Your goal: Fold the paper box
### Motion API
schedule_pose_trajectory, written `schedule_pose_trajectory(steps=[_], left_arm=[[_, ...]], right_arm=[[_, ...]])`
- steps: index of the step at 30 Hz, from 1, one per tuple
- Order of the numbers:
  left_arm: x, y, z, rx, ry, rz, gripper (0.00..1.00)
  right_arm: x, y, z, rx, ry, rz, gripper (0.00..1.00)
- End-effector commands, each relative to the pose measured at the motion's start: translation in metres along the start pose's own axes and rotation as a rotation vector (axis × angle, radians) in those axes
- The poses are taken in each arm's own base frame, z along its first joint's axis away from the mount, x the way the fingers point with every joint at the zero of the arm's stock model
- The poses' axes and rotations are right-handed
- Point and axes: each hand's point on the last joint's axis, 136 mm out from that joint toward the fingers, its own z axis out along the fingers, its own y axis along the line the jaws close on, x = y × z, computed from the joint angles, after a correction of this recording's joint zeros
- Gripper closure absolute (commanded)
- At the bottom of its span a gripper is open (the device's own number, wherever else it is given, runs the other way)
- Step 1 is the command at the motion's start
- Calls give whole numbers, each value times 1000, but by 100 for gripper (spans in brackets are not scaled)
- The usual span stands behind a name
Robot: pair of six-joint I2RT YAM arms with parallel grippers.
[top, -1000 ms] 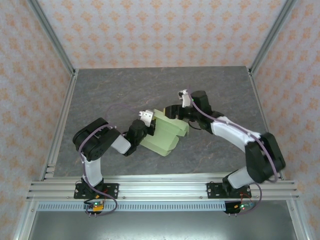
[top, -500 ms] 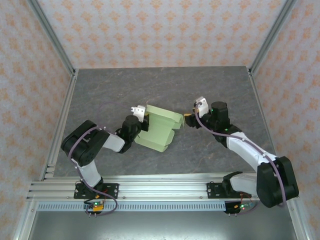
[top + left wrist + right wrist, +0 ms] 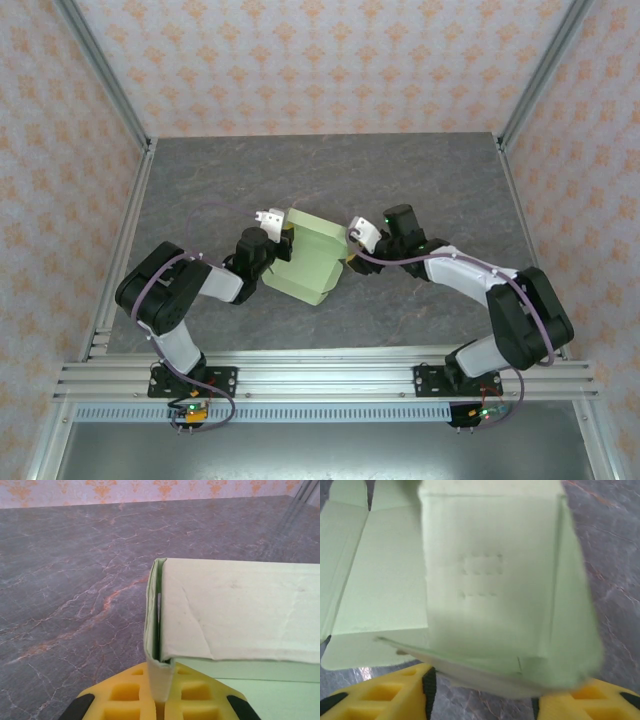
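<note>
The paper box (image 3: 310, 262) is pale green card, partly folded, lying mid-table between the two arms. My left gripper (image 3: 281, 249) holds its left edge. In the left wrist view the yellow fingers (image 3: 125, 695) of that gripper (image 3: 160, 702) are pinched on a doubled fold of the box (image 3: 240, 610). My right gripper (image 3: 347, 254) is at the box's right side. In the right wrist view its yellow fingers (image 3: 380, 692) stand wide apart, with the blurred near end of the box (image 3: 490, 580) between and above them; the gripper (image 3: 485, 702) is not clamped on it.
The grey marbled table (image 3: 420, 180) stretches behind and to both sides of the box. Patterned walls and metal posts (image 3: 105, 75) close it in. An aluminium rail (image 3: 320, 375) runs along the near edge by the arm bases.
The right arm swung out to the right, then came back to the box's right side with its jaws narrowing. The left gripper kept its hold and the box shifted slightly left and back.
</note>
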Motion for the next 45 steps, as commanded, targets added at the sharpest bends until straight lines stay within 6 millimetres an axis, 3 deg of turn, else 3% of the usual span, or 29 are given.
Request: schedule_pose_trajectory(steps=[1,5,11,24,34,45], left_arm=[[-5,-7,2,31,-8,-18,100],[-5,-8,2,31,-6,-31,100],[6,-2,1,-10,33,-52,100],[12,14,2,-119,34,-64,100],[10,13,0,-134,35,-63,100],[-1,0,-6,-149,5,-99,100]], right_arm=[[-35,-7,1,47,-118,-139,53],[-40,3,6,13,-115,-165,58],[-40,0,11,48,-146,-89,60],[-31,32,12,-102,-128,-87,49],[-51,19,11,-20,-264,-12,52],[-75,-15,36,389,-398,182,69]])
